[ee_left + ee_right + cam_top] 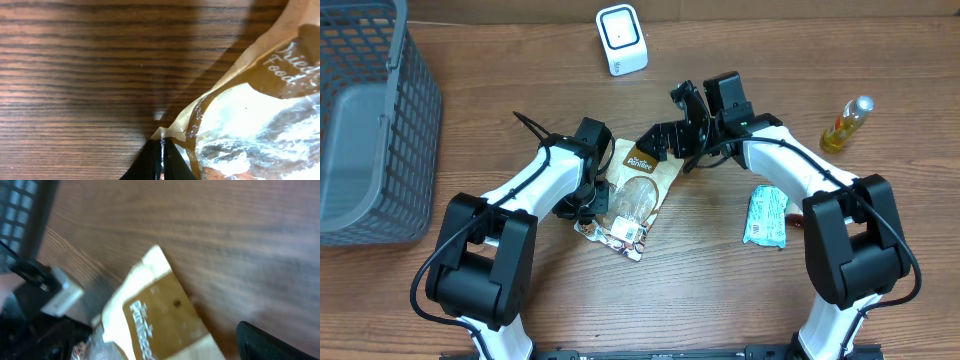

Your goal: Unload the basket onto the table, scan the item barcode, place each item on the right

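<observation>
Overhead, left hand (592,203) pinches the clear-windowed pouch (644,168), pale contents (632,200) visible inside.

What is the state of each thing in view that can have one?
Brown-and-clear plastic snack pouch: lying flat, label up.
Left tool: shut on the pouch's corner.
Right tool: open, holding nothing.
Small yellow plastic bottle: standing upright, capped.
Teal foil packet: lying flat.
Grey plastic mesh basket: upright, nothing visible inside.
White box-shaped scanner: standing upright.

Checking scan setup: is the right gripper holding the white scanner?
No: the white scanner stands alone on the table, while the right gripper hangs open by the top edge of the snack pouch.
</observation>
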Action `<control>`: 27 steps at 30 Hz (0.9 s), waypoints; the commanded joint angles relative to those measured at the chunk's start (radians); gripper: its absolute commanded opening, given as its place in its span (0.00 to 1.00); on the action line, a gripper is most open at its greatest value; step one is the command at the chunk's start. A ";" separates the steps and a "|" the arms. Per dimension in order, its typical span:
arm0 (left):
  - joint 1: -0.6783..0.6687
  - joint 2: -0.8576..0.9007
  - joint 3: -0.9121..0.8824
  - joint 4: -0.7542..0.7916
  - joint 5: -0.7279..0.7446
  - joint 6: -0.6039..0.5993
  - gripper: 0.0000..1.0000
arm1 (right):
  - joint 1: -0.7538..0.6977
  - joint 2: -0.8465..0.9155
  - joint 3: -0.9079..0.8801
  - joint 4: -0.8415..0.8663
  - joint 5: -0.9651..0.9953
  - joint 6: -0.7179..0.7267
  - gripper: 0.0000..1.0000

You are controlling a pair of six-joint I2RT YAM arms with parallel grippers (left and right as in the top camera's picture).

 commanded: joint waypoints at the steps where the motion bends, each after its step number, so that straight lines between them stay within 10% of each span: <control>1: 0.005 -0.008 0.015 0.017 0.009 0.053 0.10 | 0.014 -0.006 0.006 -0.033 0.032 -0.015 1.00; 27: 0.005 -0.008 0.015 0.085 0.012 0.069 0.12 | 0.034 0.116 -0.018 -0.255 -0.225 0.116 0.93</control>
